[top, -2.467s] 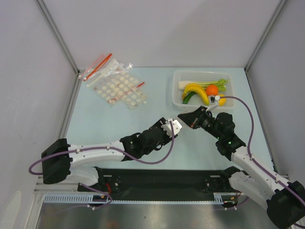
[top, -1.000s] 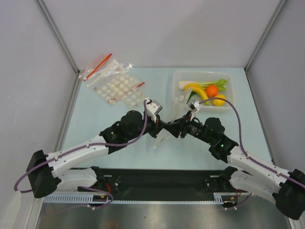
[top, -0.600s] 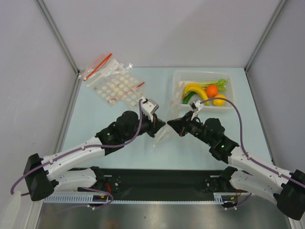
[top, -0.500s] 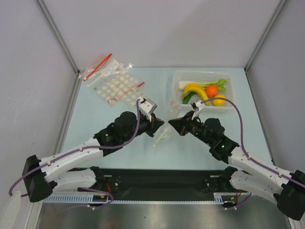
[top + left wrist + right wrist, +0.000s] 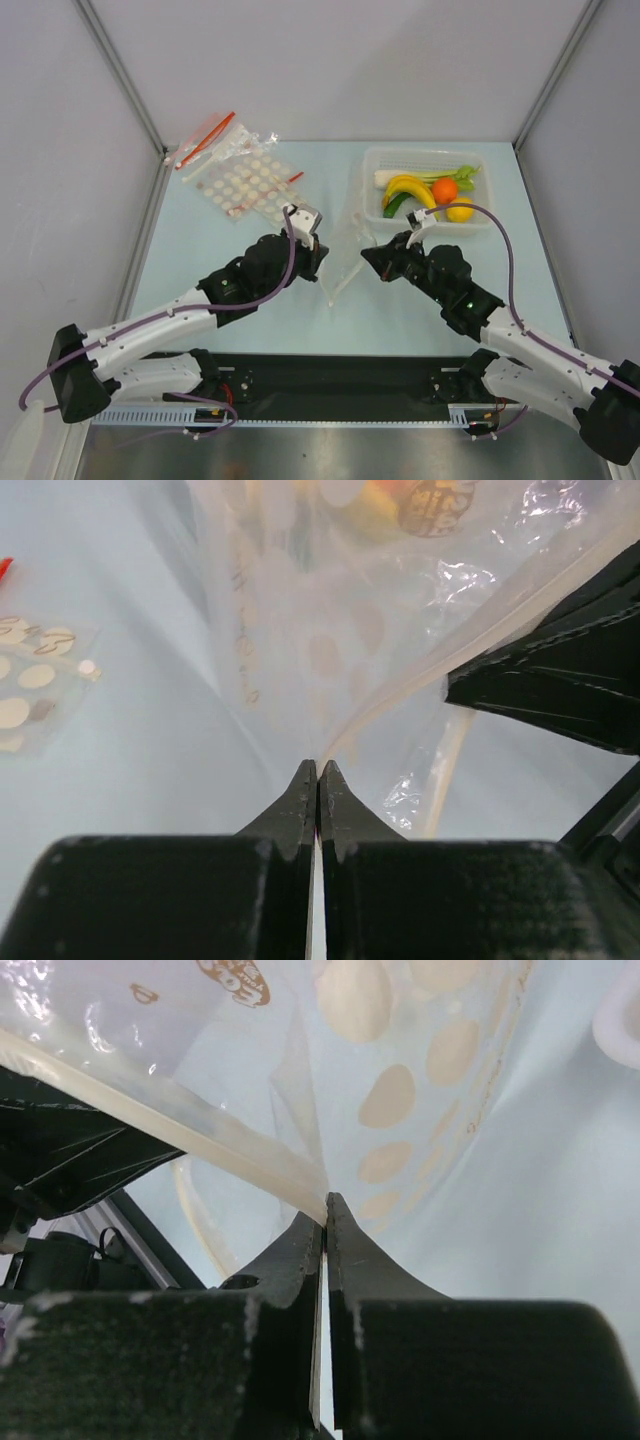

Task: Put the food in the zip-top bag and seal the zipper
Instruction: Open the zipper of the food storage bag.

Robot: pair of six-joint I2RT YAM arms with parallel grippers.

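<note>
The zip-top bag (image 5: 343, 250) hangs near the middle of the worktop (image 5: 220, 275), stretched between the two claws. It is see-through and printed with pale dots. Whether its lower corner touches the worktop cannot be told. The zipper (image 5: 190, 1120), a thin pale strip, runs along the mouth edge straight into the right claw's fingertips.

The left claw (image 5: 317, 770) is closed tight on the bag's edge, its fingers pressed together with film between them. The right claw (image 5: 325, 1205) is likewise clamped on the bag at the end of the strip. Seen from above, the left claw (image 5: 318, 258) and right claw (image 5: 368, 258) face each other across the bag, near but apart.

Just behind the right claw stands a white basket (image 5: 425, 151). It holds all the food: a banana (image 5: 408, 188), an orange (image 5: 445, 188), a lemon (image 5: 461, 210), a dark green vegetable (image 5: 395, 205) and a leek (image 5: 420, 177). A heap of spare dotted bags (image 5: 240, 180) with red strips lies well apart at the far left.

Each arm slants inward from its base, cables looping over the wrists.
</note>
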